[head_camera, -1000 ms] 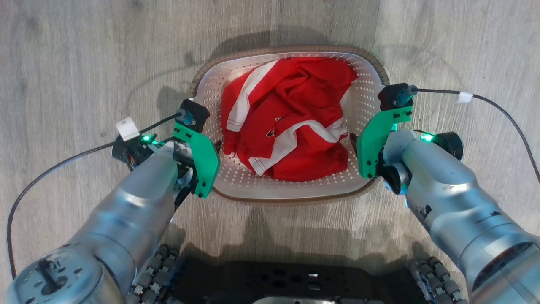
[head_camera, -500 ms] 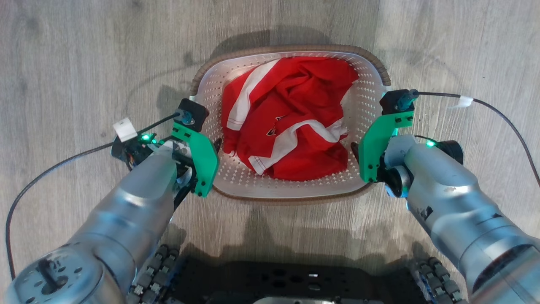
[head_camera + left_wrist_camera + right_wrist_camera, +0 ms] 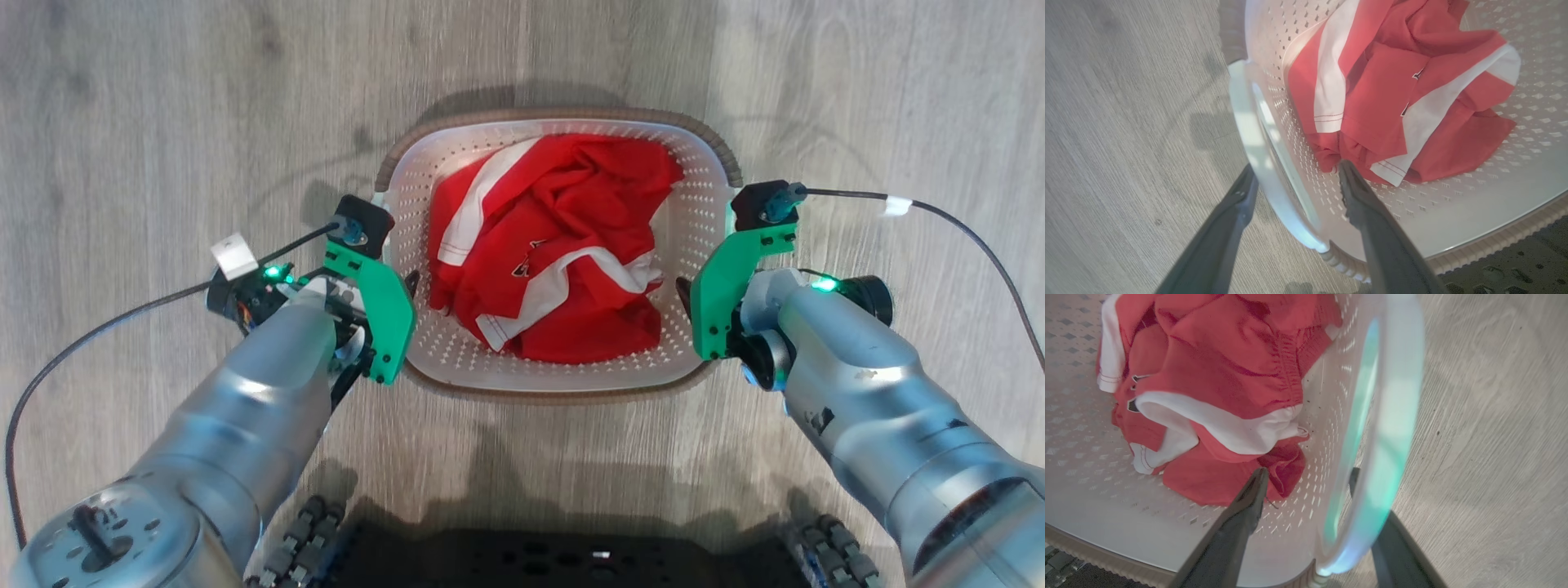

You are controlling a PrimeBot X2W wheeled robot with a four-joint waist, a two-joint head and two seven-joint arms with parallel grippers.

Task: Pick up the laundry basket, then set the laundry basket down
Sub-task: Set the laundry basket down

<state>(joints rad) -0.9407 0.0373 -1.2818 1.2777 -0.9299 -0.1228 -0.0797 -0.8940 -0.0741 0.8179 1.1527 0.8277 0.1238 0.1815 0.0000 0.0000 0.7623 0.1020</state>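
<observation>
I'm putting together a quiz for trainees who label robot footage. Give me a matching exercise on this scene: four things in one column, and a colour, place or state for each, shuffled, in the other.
1 laundry basket
2 garment
3 left gripper
4 right gripper

A open, astride the right handle
B red and white, crumpled
C white perforated walls, brown rim
D open, astride the left handle

Pairs: 1-C, 2-B, 3-D, 4-A
</observation>
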